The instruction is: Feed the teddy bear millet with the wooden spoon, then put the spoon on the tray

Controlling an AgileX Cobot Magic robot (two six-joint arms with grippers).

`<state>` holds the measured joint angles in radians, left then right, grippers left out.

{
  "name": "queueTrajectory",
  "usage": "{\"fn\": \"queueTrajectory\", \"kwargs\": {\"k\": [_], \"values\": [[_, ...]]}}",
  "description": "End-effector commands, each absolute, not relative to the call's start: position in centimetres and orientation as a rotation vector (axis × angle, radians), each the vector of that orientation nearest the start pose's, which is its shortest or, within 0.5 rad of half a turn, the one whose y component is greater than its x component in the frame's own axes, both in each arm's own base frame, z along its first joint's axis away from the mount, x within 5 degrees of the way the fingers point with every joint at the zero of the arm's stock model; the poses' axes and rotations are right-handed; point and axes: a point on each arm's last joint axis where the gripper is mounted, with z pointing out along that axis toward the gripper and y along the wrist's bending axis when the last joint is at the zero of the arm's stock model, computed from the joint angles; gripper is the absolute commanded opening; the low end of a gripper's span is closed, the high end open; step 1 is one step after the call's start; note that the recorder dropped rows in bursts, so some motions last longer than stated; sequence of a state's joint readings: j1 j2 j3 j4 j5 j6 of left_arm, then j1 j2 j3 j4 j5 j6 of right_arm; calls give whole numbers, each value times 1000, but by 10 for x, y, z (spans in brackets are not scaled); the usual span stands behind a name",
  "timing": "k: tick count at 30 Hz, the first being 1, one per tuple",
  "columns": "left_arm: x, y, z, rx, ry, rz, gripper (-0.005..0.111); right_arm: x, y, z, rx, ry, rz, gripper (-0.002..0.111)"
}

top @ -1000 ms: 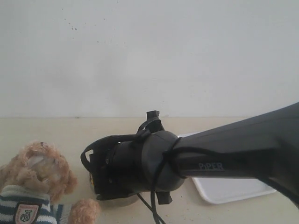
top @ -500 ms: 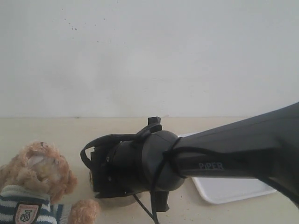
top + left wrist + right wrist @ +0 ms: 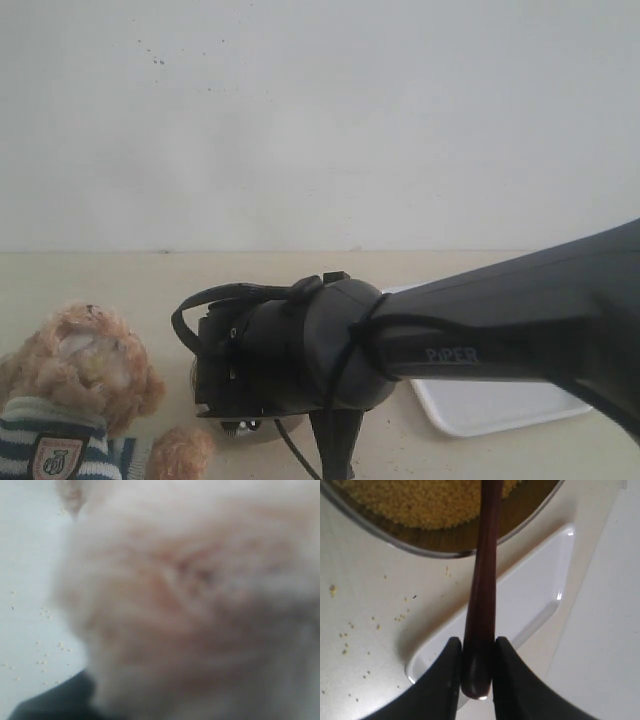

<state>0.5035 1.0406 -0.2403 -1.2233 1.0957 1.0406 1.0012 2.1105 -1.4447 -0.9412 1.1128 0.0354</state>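
Presently, the right pincer is nearly closed and clamps the butt end of the wooden spoon between its two dark fingers. From there the spoon's handle runs out over the rim of the steel bowl and above the millet heaped inside; the scoop end lies beyond the frame edge. A corner of the white tray sits under the handle, just beside the bowl. Loose yellow grains are scattered on the worktop. In the exterior view the right arm reaches across from the right and hides most of the bowl. The teddy bear sits at the left, near the arm's wrist, and the tray lies flat on the worktop at the right. How far open the left pincer is cannot be determined: blurred light-brown fur fills the left wrist view.
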Motion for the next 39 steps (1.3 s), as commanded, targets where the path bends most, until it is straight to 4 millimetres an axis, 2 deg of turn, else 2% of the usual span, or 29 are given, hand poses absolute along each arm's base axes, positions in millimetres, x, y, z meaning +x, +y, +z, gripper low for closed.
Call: {"fn": "queueTrajectory", "kwargs": {"k": [1,4,6,16,39], "values": [[131,-16,193,-247,2325,-1133,4,276,308,169,-1694,2015,-1025,3],[131,-16,193,-247,2325,-1133,4,279,315,180,-1610,2063,-969,3],[131,-16,193,-247,2325,-1133,4,276,319,181,-1624,2129,-885,3],[131,-16,193,-247,2325,-1133,4,273,315,181,-1651,2172,-921,3],[131,-16,193,-247,2325,-1133,4,267,317,177,-1633,2261,-816,3]]}}
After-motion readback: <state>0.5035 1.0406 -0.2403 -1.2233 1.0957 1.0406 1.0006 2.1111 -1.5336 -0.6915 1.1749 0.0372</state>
